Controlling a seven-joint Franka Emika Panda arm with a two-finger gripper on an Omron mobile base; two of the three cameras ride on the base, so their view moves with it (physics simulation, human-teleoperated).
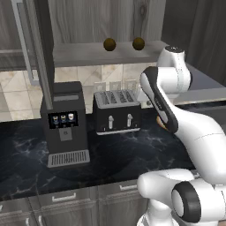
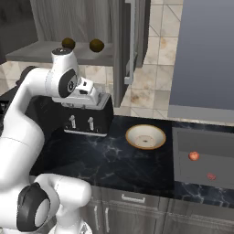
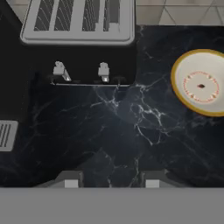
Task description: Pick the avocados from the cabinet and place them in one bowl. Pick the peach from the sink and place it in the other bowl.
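Right base view alone: peach (image 2: 194, 156), sink (image 2: 203, 141).

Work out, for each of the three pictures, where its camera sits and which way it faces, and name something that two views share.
Left base view: behind the arm to its left, facing the wall: coffee machine, toaster, avocados on the cabinet shelf; arm at lower right.
Right base view: behind to its right, facing the bowl, sink, peach; arm at lower left.
Hand view: on the hand, looking forward and down at the counter; gripper tips at bottom.
Shared: all three show the toaster; right base and hand views share the bowl.
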